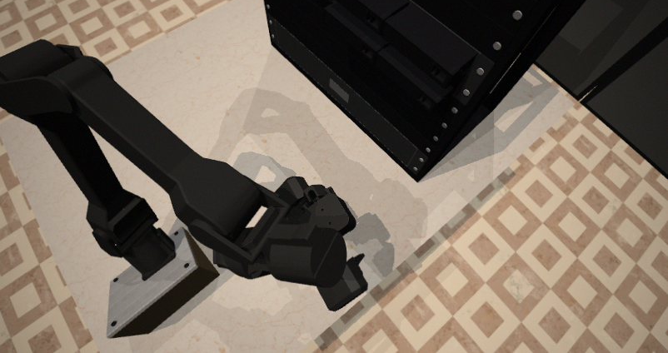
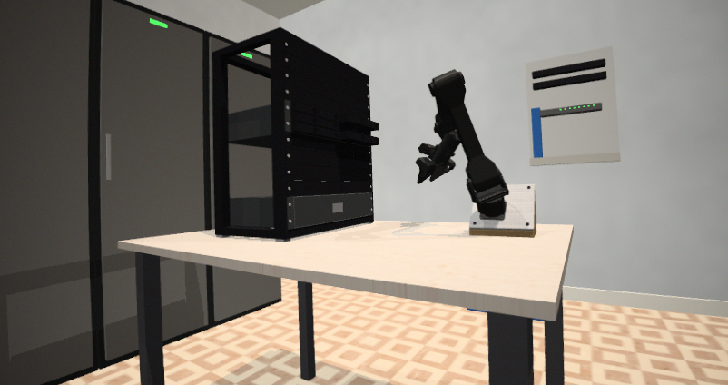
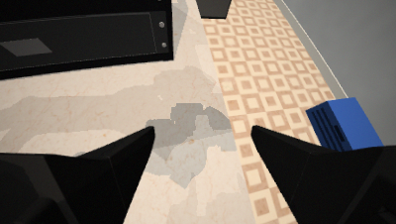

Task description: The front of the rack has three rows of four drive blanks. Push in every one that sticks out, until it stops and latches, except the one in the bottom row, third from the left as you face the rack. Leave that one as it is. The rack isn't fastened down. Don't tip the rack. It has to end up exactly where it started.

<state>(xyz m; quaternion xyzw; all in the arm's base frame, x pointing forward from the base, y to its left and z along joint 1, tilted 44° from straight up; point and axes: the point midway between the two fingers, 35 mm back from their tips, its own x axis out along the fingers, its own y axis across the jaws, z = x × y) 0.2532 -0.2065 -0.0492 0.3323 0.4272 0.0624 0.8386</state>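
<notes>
The black rack (image 2: 292, 133) stands on the pale table, its front facing my arm. In the exterior view, two drive blanks (image 2: 359, 131) stick out of the front at its right side, one above the other. From above, several blanks (image 1: 421, 47) jut out of the front; I cannot tell their rows exactly. My gripper (image 2: 430, 171) is open and empty, in the air well short of the rack front, pointing down towards the table. The wrist view shows both fingers wide apart over the table, with the rack's bottom panel (image 3: 84, 42) at the top left.
My arm's base plate (image 1: 154, 285) sits at the table's far side from the rack. The table edge (image 1: 421, 252) runs close to the gripper. A blue box (image 3: 344, 124) lies on the floor below. Tall dark cabinets (image 2: 102, 178) stand behind the rack.
</notes>
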